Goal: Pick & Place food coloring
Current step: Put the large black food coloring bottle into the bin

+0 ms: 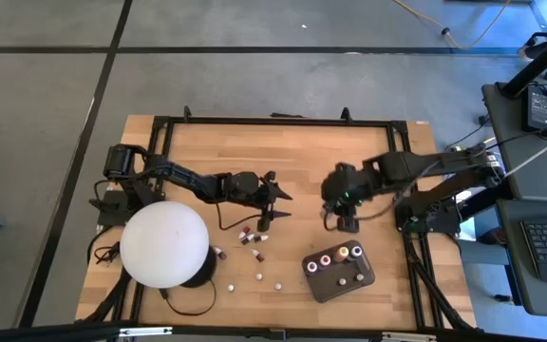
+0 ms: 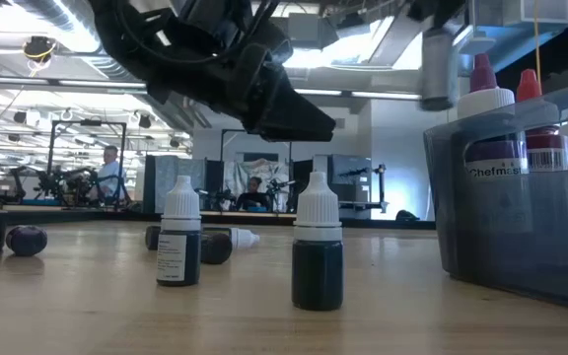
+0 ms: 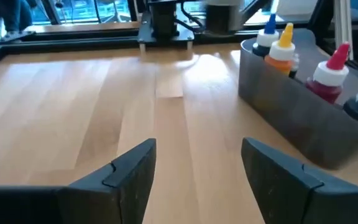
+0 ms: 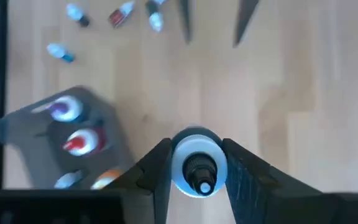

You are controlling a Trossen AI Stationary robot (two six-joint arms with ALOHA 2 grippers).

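The right gripper's (image 4: 194, 171) fingers were clamped on a white-capped food coloring bottle (image 4: 196, 163), one finger on each side of the cap, the nozzle pointing up at the wrist camera. In the high view this gripper (image 1: 343, 217) hung over bare table (image 1: 302, 152) right of centre, with the dark grey tray (image 1: 338, 284) nearer and a little to its right. The tray already held several bottles (image 1: 341, 254) standing upright.

The left gripper's (image 3: 194, 168) fingers were spread wide and held nothing; only bare wood showed between them. In the high view it (image 1: 272, 211) sat just left of centre, its tips over bare wood beyond and to the right of the loose bottles (image 1: 251, 235) scattered on the table. Some of these stood upright, as the two dark white-capped ones (image 2: 318, 244) in the low view did, and others lay on their sides. The big white dome (image 1: 164, 244) stood at the near left, touching none of them.

Judgement: the step in hand was carrying the gripped bottle to the tray. It would be done well by keeping the bottle vertical, centring it over a free place and lowering it fully before letting go, since a release from height could tip it against its neighbours. Which places remained free could not be made out. The grip appeared central on the cap.
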